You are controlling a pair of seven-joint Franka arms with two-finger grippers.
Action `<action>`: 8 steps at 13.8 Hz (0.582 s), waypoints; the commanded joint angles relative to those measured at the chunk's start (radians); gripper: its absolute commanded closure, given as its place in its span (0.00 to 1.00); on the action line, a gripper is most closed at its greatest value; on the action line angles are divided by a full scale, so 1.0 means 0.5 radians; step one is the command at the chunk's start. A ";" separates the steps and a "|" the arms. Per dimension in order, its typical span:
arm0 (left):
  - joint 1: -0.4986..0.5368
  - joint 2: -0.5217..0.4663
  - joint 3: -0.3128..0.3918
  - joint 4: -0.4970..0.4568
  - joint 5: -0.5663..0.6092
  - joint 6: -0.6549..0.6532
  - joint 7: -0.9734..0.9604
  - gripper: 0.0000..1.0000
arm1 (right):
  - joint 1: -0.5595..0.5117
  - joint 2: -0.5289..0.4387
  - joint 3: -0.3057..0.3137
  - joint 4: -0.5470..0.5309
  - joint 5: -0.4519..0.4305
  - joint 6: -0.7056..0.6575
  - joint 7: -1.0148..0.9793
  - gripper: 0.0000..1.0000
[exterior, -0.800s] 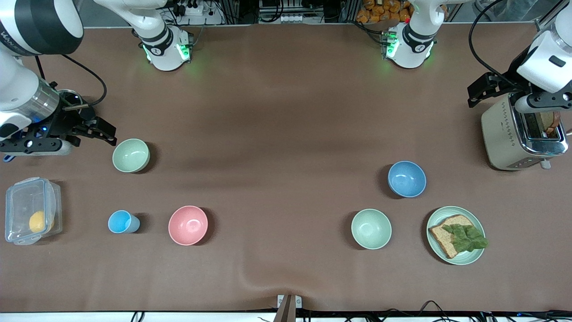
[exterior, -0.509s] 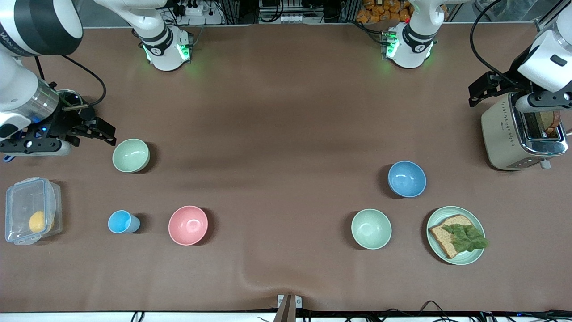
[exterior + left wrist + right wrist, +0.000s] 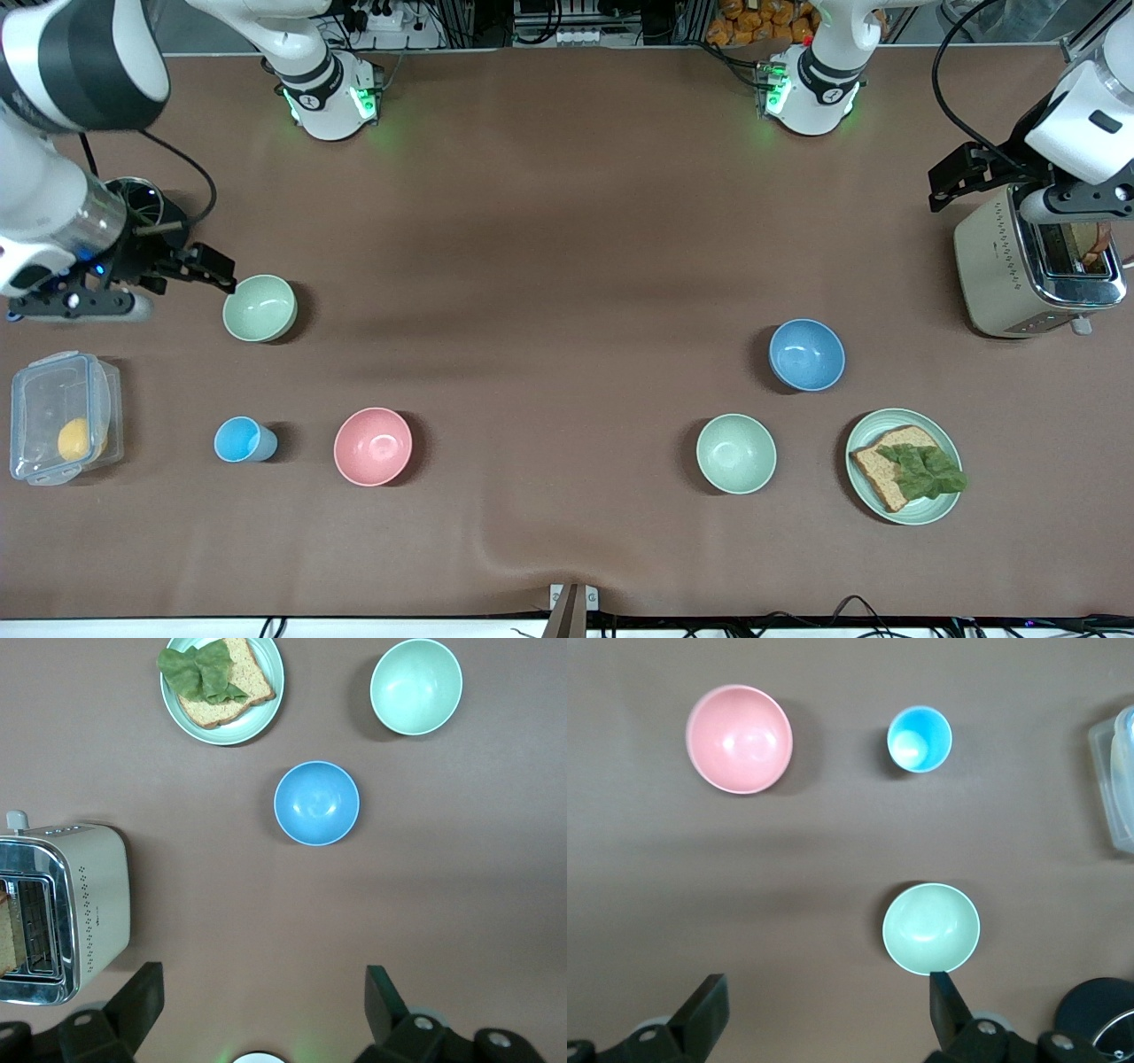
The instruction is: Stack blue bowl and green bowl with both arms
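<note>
Nearest the front camera, toward my left arm's end of the worktop [image 3: 567,266], sits one green bowl [image 3: 735,454], with the blue bowl [image 3: 806,354] a little farther back beside it. My left gripper [image 3: 261,1001] hangs over bare worktop by the toaster [image 3: 1032,270], fingers spread wide and empty. My right gripper [image 3: 824,1005] hovers just beside the other green bowl [image 3: 260,307], fingers wide apart, holding nothing.
</note>
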 commanded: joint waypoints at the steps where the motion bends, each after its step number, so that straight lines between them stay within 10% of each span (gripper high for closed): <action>1: 0.015 0.013 0.003 0.040 -0.022 -0.041 0.044 0.00 | -0.074 0.161 0.008 0.055 -0.029 -0.008 -0.043 0.00; 8: 0.027 0.123 0.015 0.034 -0.013 -0.022 0.047 0.00 | -0.353 0.269 0.008 -0.310 -0.029 0.332 -0.343 0.00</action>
